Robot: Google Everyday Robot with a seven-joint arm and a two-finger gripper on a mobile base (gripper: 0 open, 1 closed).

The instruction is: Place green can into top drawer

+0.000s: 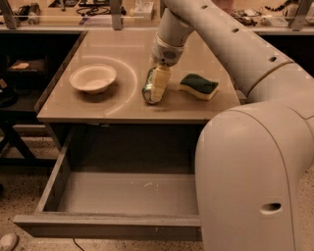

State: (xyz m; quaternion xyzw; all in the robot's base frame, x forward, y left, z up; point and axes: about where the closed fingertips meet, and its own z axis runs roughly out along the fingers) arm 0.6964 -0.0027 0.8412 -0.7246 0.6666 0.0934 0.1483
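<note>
While the green can (148, 91) lies tilted on the counter (122, 49), the fingers (161, 84) clasp its sides.

Green can (147, 91) half behind hand (155, 92), top drawer (108, 226) right end behind arm (255, 162)

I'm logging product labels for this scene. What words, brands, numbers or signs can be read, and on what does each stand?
Nothing here reads as text.
green can: whitish markings, too blurred to read; the gripper is right at it on the counter.
bowl, sponge, top drawer: no markings seen.
items on the far bench: too small to read.
</note>
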